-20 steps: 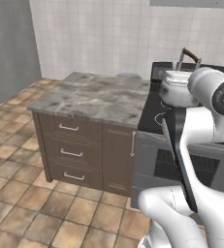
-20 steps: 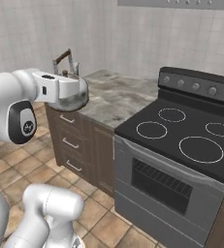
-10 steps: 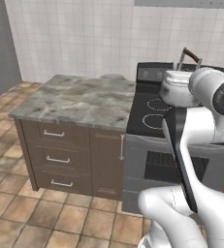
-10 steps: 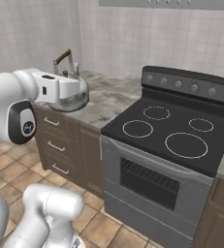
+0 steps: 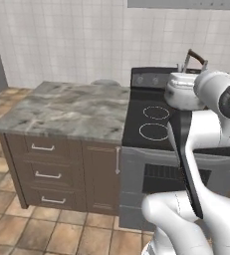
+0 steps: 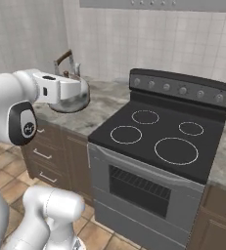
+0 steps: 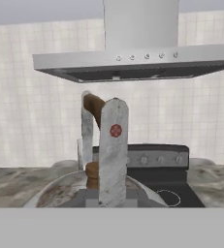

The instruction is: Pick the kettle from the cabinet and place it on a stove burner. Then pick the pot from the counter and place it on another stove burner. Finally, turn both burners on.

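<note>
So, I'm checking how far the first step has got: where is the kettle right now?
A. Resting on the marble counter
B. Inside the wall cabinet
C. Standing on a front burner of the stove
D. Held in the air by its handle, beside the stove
D: the gripper has its jaws shut on the arched handle, and the kettle hangs clear above the counter, short of the stove, whose burners are bare.

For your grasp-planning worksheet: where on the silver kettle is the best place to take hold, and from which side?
Grip the kettle by its thin arched handle, coming from above. The handle stands upright over the squat round body, which looks too wide and smooth to pinch. The gripper is shut on that handle.
</note>
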